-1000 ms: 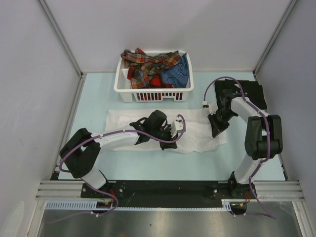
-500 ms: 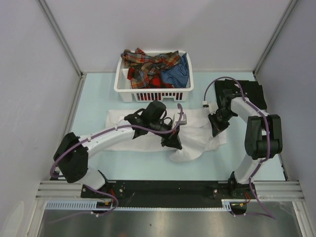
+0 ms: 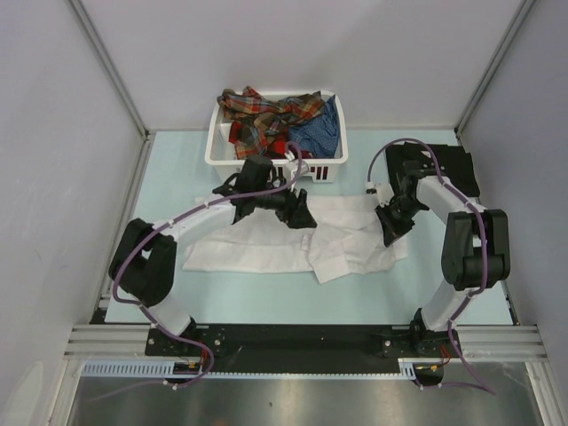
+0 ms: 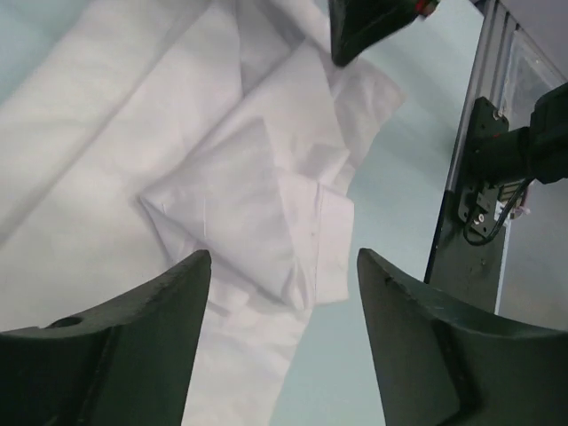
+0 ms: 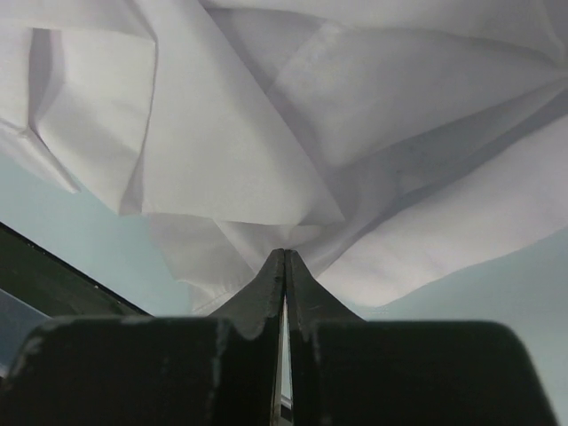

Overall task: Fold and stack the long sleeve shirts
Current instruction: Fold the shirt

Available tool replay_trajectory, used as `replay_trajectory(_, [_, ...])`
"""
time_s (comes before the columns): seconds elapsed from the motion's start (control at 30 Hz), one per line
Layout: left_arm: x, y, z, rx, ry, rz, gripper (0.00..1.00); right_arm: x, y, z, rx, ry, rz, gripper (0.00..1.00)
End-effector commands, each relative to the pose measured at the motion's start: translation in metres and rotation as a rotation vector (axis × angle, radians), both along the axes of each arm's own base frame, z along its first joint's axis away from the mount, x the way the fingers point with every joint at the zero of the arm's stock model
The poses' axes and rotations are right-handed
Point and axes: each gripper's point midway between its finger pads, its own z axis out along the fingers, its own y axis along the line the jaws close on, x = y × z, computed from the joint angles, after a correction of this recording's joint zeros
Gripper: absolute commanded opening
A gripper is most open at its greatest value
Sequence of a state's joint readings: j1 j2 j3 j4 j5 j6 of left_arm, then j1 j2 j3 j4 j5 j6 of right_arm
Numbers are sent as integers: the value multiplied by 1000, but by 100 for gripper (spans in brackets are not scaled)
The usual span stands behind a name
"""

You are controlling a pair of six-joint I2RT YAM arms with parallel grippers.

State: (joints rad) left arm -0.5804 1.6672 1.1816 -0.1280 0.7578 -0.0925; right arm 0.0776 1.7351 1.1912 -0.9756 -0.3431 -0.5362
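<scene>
Left gripper (image 3: pixel 303 217) spread above white shirt (image 3: pixel 257 250) | right gripper (image 3: pixel 388 235) closed at shirt's edge

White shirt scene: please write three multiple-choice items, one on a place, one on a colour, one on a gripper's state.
1. Where does the white shirt lie?
A. On the table, in front of the basket.
B. Inside the basket.
C. Hanging over an arm.

2. What colour is the basket?
A. Black.
B. White.
C. Red.

3. How is the left gripper?
A. Shut on the white shirt.
B. Shut on the basket rim.
C. Open, holding nothing.

Answers: 1 A, the top view shows it spread on the table, nearer the arms than the basket; 2 B, its slatted walls are white; 3 C, the left wrist view shows its fingers apart above the cloth.
</scene>
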Motion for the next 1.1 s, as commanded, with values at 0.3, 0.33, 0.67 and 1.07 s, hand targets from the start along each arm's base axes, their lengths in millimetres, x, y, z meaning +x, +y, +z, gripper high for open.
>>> replay_trajectory(0.3, [-38,-1,-64,171,-86,-33,91,-13,-12,27,0,-39,-23,18])
replay_trajectory(0.33, [-36,-2,-69,188,-84,-24,89,-11,-12,27,-1,-43,-24,18])
replay_trajectory(0.67, [-17,-5,-77,314,-144,-49,1,-17,-8,25,24,-7,-36,31])
replay_trajectory(1.07, [17,-3,-6,317,-422,-84,0,-30,7,37,264,191,-123,49])
